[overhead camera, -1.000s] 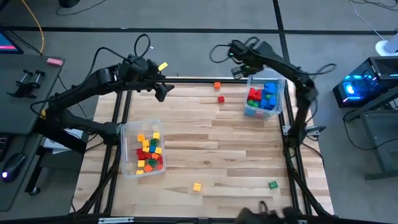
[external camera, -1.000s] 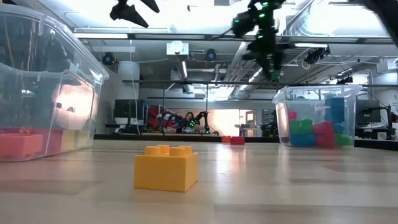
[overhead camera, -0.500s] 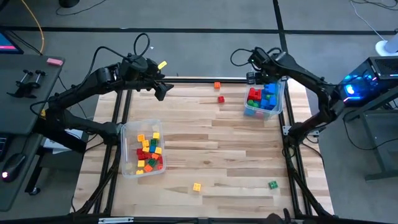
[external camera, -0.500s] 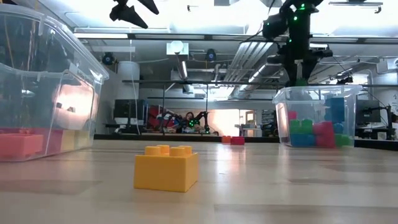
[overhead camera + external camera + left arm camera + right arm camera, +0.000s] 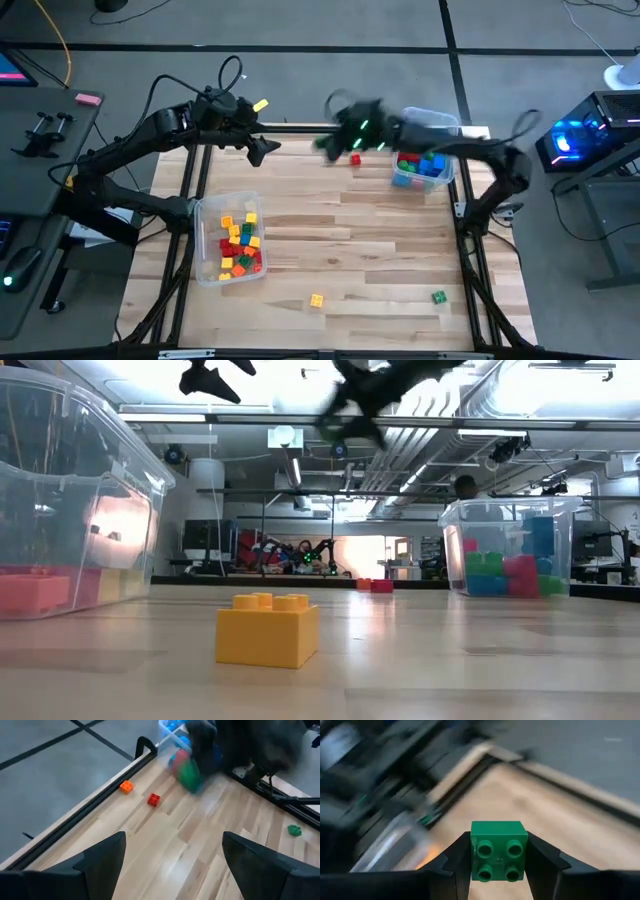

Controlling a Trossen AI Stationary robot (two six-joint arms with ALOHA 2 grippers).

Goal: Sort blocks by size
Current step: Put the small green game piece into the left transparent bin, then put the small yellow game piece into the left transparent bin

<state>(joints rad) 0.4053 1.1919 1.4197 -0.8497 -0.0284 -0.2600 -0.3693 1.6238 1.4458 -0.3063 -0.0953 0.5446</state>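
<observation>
My right gripper (image 5: pixel 499 865) is shut on a green four-stud block (image 5: pixel 499 851). It is blurred in the high view (image 5: pixel 338 143), above the table's far edge, left of the clear bin of larger bricks (image 5: pixel 425 160). My left gripper (image 5: pixel 258 150) hangs open and empty above the far left of the table, and it also shows in its own wrist view (image 5: pixel 172 865). A clear bin of small cubes (image 5: pixel 230 250) stands at the left. Loose blocks lie on the wood: red (image 5: pixel 154 799), orange (image 5: pixel 126 786), yellow (image 5: pixel 316 300) and green (image 5: pixel 438 296). My right gripper pinches the green block by two opposite side faces (image 5: pixel 474 855) between its two fingers. The studded top faces the wrist camera. The block is lifted clear of the table.
The table has a dark metal frame along its edges (image 5: pixel 300 126). The yellow brick (image 5: pixel 267 630) stands near the low camera, with the two bins (image 5: pixel 60 510) (image 5: pixel 510 550) to either side. The middle of the wooden top (image 5: pixel 330 230) is bare.
My right gripper went toward the table's right edge until it was over the bin of larger bricks. It then swung fast toward the table's left edge along the far edge and is blurred now. My left gripper has kept still.
</observation>
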